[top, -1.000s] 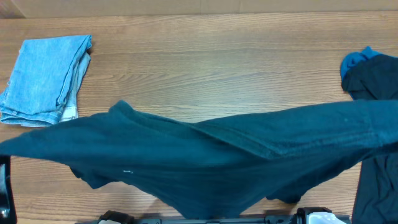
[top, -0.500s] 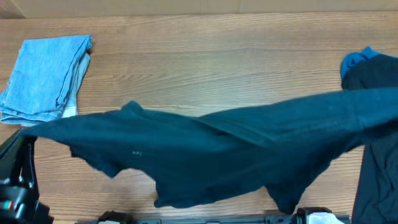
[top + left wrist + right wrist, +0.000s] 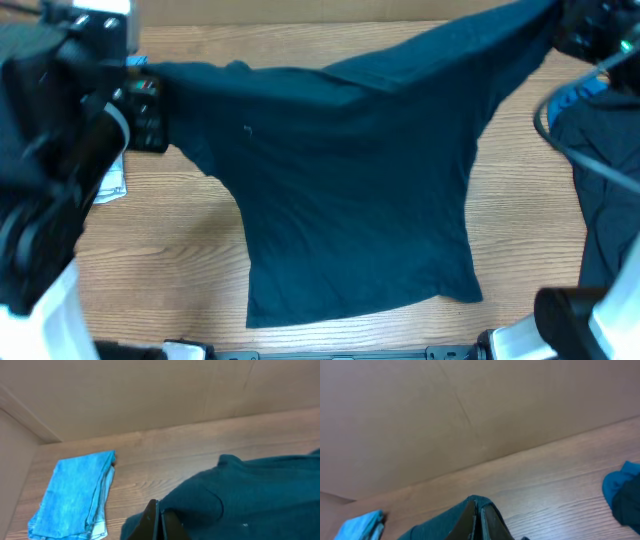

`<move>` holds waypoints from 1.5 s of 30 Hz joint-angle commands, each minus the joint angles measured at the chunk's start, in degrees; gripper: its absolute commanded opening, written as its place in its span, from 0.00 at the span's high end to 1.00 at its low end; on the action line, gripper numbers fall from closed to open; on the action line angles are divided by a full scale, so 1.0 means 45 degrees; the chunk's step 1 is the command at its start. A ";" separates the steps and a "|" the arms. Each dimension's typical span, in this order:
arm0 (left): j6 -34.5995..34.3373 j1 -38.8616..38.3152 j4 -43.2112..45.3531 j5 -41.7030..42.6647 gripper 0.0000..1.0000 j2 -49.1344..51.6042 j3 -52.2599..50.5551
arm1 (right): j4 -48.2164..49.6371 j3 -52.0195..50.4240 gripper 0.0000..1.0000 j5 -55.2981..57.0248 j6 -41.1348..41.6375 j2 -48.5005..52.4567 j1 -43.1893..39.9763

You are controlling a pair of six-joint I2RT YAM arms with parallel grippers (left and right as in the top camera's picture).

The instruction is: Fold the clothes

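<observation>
A dark teal shirt hangs stretched between my two grippers, its lower part draped on the table. My left gripper is shut on its left corner; the wrist view shows the jaws pinching the cloth. My right gripper is shut on the right corner at the far right; its jaws pinch a fold of the shirt. A folded light blue garment lies at the far left, mostly hidden by my left arm in the overhead view.
A pile of dark clothes with a bright blue piece lies at the right edge; the blue piece also shows in the right wrist view. A cardboard wall stands behind the wooden table.
Both grippers have lowered and carried the shirt toward the far side of the table. The shirt now hangs spread out, and my arms have come into the overhead view.
</observation>
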 commanded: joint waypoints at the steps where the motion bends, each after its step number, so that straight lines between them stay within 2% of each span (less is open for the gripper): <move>1: 0.0311 0.0136 0.0525 -0.0520 0.96 0.2050 -0.0010 | 0.0520 -0.0083 0.96 -0.0112 -0.0355 0.1491 -0.0063; 11: 0.0296 0.0413 0.4022 -0.0447 0.96 0.9364 -0.0010 | 0.4386 -0.0126 0.96 -0.0112 -0.0403 0.7626 -0.0063; 18: 0.0311 0.0476 0.6504 -0.0452 0.94 1.2143 -0.0010 | 0.7334 -0.0160 0.96 -0.0204 -0.0398 1.0666 -0.0039; 19: 0.0481 0.0515 0.6887 -0.0423 0.84 1.2284 -0.0010 | 0.7810 -0.0160 0.85 -0.0204 -0.0393 1.0987 -0.0039; 20: 0.0933 0.0583 0.7490 -0.0199 0.04 1.2352 -0.0010 | 0.8378 -0.0160 0.60 -0.0209 -0.0481 1.1293 -0.0039; 21: 0.1438 0.0661 0.8170 0.0131 0.00 1.2352 -0.0005 | 0.8752 -0.0199 0.32 -0.0243 -0.0801 1.1351 -0.0039; 22: 0.1821 0.0714 0.8587 0.0233 0.00 1.2352 0.0073 | 0.9122 -0.0233 0.21 -0.0243 -0.1112 1.1351 -0.0039; 24: 0.1957 0.0831 0.9151 0.0340 0.00 1.2337 0.0704 | 1.0020 -0.0063 0.09 -0.0243 -0.2220 1.1332 -0.0039; 26: 0.1851 0.0884 0.9010 0.0860 0.00 1.2264 0.1574 | 0.9879 0.0340 0.04 -0.0335 -0.2370 1.1259 -0.0063; 28: 0.1496 0.0903 0.8519 0.1472 0.00 1.2041 0.2676 | 0.9010 0.0763 0.06 -0.1360 -0.2414 1.0894 -0.0102; 31: 0.0622 0.0903 0.6518 0.1836 0.00 1.1638 0.3939 | 0.6125 0.0942 0.21 -0.2215 -0.2361 0.9947 -0.0068; 32: 0.0452 0.0903 0.6013 0.1933 0.00 1.1589 0.4095 | 0.4954 0.0942 0.34 -0.2317 -0.2356 0.9573 -0.0034; 33: 0.0092 0.0947 0.4439 0.2511 0.07 1.1511 0.4269 | 0.2948 0.0942 0.63 -0.2380 -0.2312 0.8888 -0.0034; 34: 0.0102 0.1015 0.3711 0.2934 0.26 1.1511 0.4269 | 0.1991 0.0942 0.91 -0.2404 -0.2312 0.8539 -0.0039; 35: 0.0107 0.1083 0.3211 0.3215 0.56 1.1511 0.4269 | 0.1307 0.0942 0.96 -0.2409 -0.2312 0.8276 -0.0039; 36: 0.0102 0.1151 0.2725 0.3322 0.96 1.1511 0.4269 | 0.0792 0.0942 0.96 -0.2409 -0.2312 0.8082 -0.0039; 41: 0.0107 0.1190 0.0680 0.3298 0.96 1.1516 0.4245 | -0.1520 0.0942 0.96 -0.2506 -0.1447 0.7839 -0.0034; 45: 0.0277 0.1214 0.0141 0.3240 0.96 1.1516 0.4245 | -0.2866 0.0928 0.96 -0.2798 -0.1205 0.7839 -0.0034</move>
